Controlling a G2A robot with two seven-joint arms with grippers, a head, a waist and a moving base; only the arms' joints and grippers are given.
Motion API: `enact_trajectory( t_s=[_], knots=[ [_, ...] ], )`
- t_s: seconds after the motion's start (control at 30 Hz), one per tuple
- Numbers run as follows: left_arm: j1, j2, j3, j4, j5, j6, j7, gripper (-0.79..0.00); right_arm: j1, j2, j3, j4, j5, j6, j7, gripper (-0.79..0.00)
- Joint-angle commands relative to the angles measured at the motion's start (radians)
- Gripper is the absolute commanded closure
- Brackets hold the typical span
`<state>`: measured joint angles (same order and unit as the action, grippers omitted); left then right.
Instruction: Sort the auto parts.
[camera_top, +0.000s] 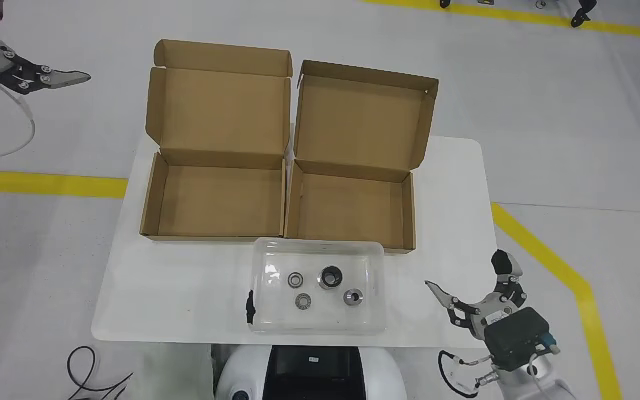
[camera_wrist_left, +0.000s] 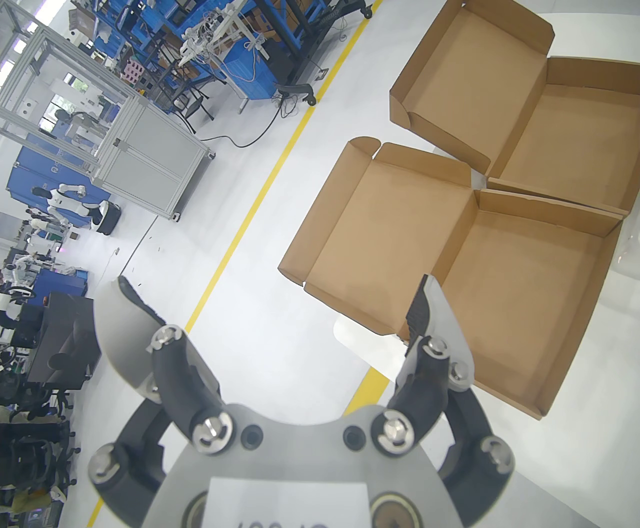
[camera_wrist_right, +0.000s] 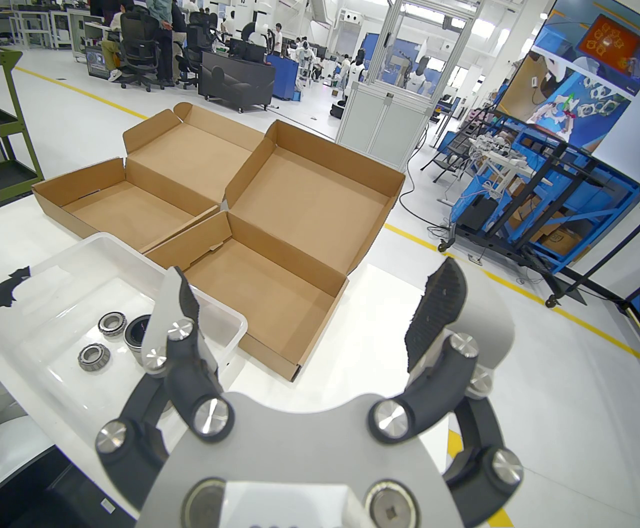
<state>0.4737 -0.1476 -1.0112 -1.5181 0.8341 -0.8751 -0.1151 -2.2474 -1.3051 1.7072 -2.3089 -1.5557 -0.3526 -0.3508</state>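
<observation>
Nothing sorted yet, by the look of it. Across the middle of the top view the left box (camera_top: 212, 200) and the right box (camera_top: 350, 207) sit side by side on the white table (camera_top: 450, 200), lids thrown back. Both floors show bare cardboard, with not a part in either.

Every part in sight lies in the clear tray (camera_top: 268, 250) at lower centre, right up against the boxes' near walls. There's a large dark ring (camera_top: 331, 274) and a small bearing (camera_top: 298, 280) just left of it. A second bearing (camera_top: 303, 299) sits below that one, and a third bearing (camera_top: 352, 296) lies toward the tray's lower right. That makes four pieces, none of them touched by a gripper.

And the arms? The right gripper (camera_wrist_right: 310, 270) hangs at the lower right of the top view, near the table's corner and apart from the tray. Its fingers are spread wide with nothing between them. The left gripper (camera_wrist_left: 272, 285) is out at the upper-left edge of the top view, over the floor and well apart from the table. Its fingers are also wide apart and empty.

So the whole job looks to be ahead: four parts to lift out and divide between two boxes. Which box takes which kind cannot be told from here. The right gripper looks the better placed for a first pick.
</observation>
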Motion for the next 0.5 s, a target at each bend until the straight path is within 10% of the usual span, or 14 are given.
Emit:
enact_trajectory(
  t_s=[0.0, 0.47],
  knots=[
    [0.0, 0.0, 0.0, 0.0, 0.0, 0.0, 0.0, -0.784, 0.0, 0.0, 0.0, 0.0, 0.0, 0.0, 0.0, -0.785],
    [0.0, 0.0, 0.0, 0.0, 0.0, 0.0, 0.0, -0.785, 0.058, 0.004, -0.021, 0.026, 0.015, -0.031, 0.033, -0.785]
  ],
)
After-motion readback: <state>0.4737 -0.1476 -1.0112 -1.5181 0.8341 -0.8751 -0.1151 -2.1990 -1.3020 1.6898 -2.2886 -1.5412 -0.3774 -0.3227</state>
